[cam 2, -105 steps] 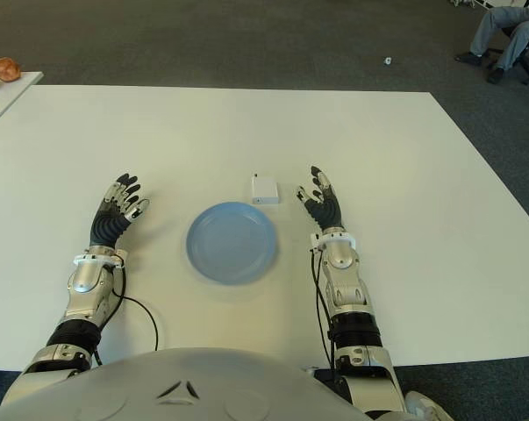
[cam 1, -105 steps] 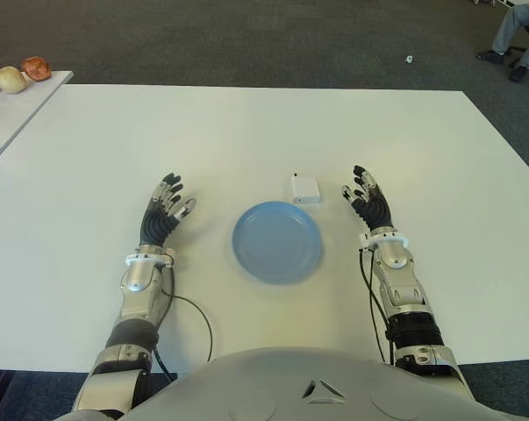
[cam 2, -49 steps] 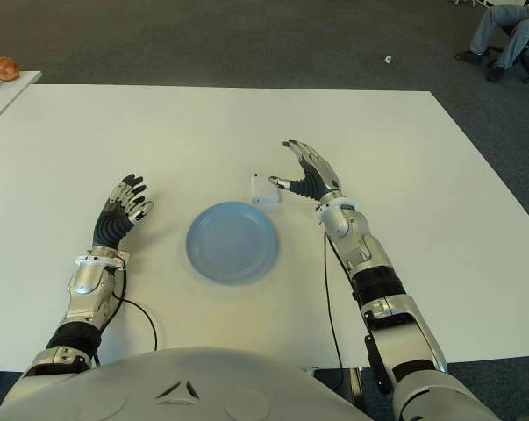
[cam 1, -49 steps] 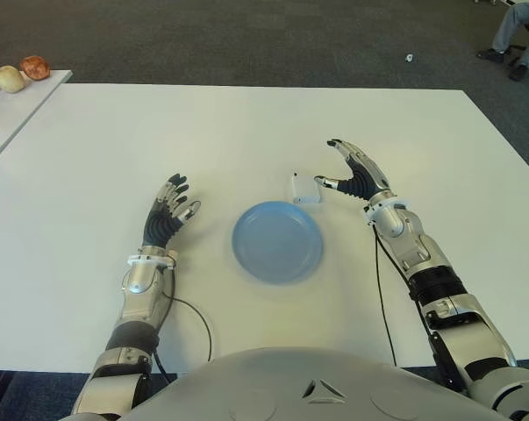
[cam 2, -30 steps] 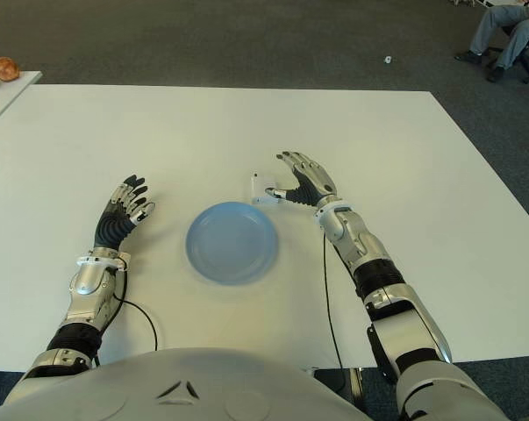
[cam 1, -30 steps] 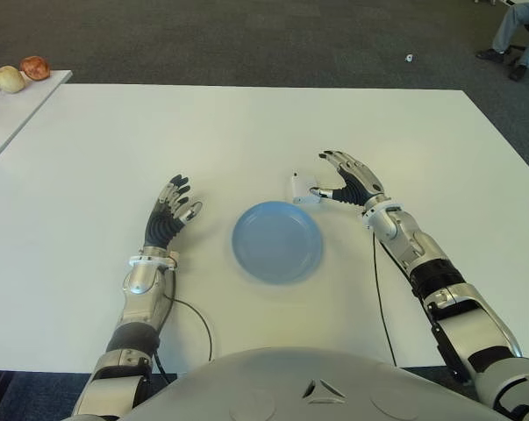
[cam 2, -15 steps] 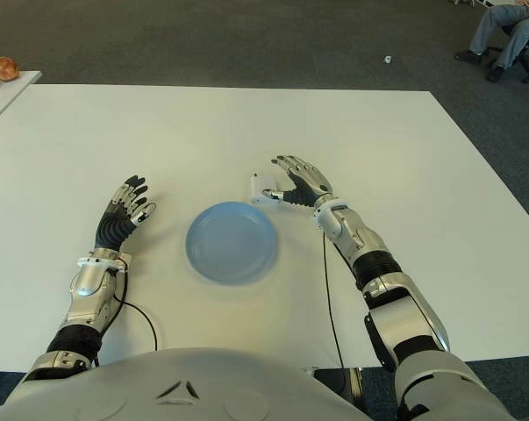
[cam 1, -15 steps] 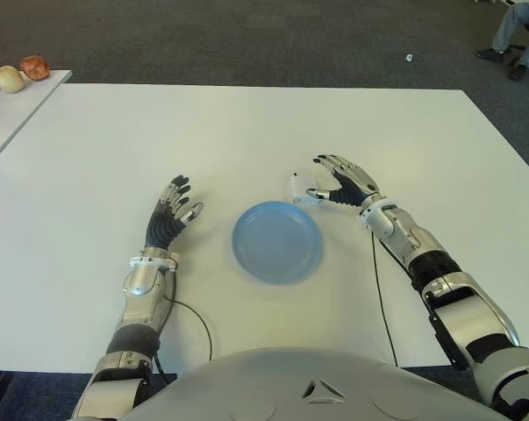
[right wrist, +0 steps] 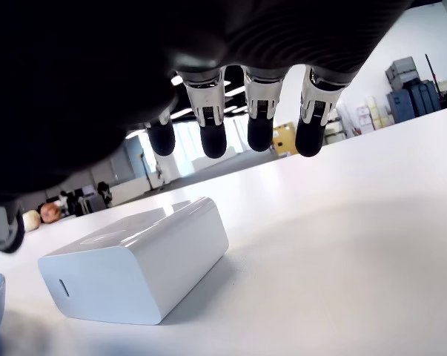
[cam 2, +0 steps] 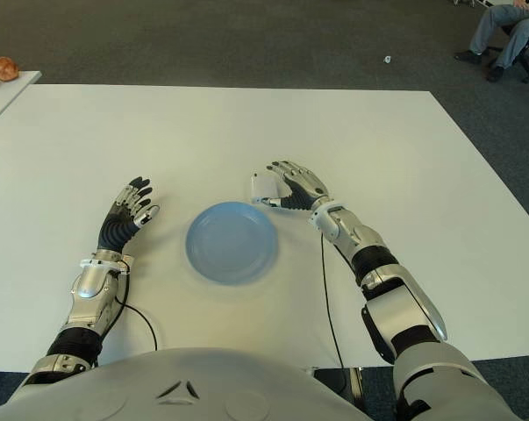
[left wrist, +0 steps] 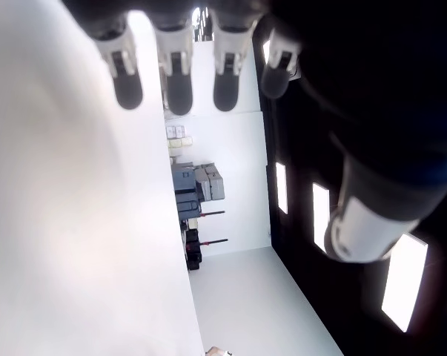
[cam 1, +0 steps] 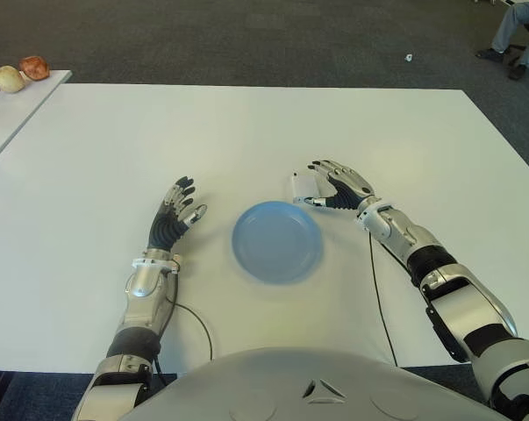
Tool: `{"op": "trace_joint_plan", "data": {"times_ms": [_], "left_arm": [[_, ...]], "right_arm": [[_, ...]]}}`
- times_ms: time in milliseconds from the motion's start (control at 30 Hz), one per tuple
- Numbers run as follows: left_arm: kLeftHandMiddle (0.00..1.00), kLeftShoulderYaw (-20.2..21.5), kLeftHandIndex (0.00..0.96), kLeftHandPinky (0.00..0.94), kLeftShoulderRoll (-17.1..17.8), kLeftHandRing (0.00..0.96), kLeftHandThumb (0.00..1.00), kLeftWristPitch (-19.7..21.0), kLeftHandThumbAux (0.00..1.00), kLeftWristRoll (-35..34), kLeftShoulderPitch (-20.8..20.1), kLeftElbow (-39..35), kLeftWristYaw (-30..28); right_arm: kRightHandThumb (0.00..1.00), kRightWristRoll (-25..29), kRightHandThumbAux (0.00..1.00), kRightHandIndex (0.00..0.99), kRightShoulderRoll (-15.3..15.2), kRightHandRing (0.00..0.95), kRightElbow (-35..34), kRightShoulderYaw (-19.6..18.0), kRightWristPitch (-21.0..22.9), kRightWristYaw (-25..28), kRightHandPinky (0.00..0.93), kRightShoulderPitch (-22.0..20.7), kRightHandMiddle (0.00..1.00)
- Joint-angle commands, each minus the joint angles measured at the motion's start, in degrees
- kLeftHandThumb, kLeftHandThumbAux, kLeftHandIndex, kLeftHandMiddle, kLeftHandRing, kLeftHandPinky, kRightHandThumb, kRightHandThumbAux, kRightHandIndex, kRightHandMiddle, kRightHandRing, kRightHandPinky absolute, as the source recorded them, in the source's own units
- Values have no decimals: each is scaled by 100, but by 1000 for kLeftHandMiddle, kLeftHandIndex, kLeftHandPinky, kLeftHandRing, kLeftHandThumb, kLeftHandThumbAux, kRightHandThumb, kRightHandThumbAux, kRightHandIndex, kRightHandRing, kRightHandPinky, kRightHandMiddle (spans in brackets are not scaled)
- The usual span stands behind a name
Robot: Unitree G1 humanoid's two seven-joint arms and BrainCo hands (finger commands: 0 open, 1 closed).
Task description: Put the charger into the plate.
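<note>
Far left, on a second table [cam 1: 18, 110] beside the surface's left edge: three small round items [cam 1: 14, 75], too small to identify. Toward the near edge of the white surface [cam 1: 246, 123], left of centre: left hand [cam 1: 171, 218], palm up, fingers spread and holding nothing, well apart from the plate. Around the middle, somewhat nearer the near edge: blue plate [cam 1: 276, 241], nothing in it. Just beyond the plate's far right rim: white charger [cam 1: 303, 187], flat on the surface, outside the plate. Right beside it on the right-edge side: right hand [cam 1: 336, 182], palm down, fingers [right wrist: 210, 117] arched above and past the charger with a visible gap beneath the tips in the wrist view; not closed around it, nothing held. Thumb contact with the charger: cannot tell. Past the far right corner, on dark carpet [cam 1: 246, 39]: a small white object [cam 1: 409, 58] and a seated person's legs [cam 1: 515, 31].
</note>
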Motion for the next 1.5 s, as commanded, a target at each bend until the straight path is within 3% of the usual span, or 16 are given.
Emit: {"op": "trace_joint_plan", "data": {"times_ms": [33, 167, 333, 733, 1500], "left_arm": [[115, -218, 5, 145, -416, 127, 7, 16, 635, 231, 962, 519, 68], [114, -209, 5, 140, -396, 127, 10, 15, 628, 197, 1046, 407, 37], [111, -215, 3, 134, -398, 123, 11, 54, 618, 216, 1123, 298, 65], [120, -216, 15, 141, -449, 130, 27, 154, 620, 239, 1359, -41, 177], [126, -187, 42, 131, -479, 126, 31, 243, 620, 8, 1689, -432, -8]], "right_arm": [[240, -370, 415, 0, 1, 0, 320, 298, -102, -395, 0, -162, 0], [233, -690, 450, 0, -41, 0, 505, 563, -99, -819, 0, -240, 0], [228, -822, 426, 0, -32, 0, 748, 730, -149, -993, 0, -338, 0], [265, -925, 388, 0, 70, 0, 1386, 1056, -202, -999, 0, -663, 0], [256, -972, 383, 0, 88, 0, 1733, 1483, -382, -1181, 0, -851, 0]]}}
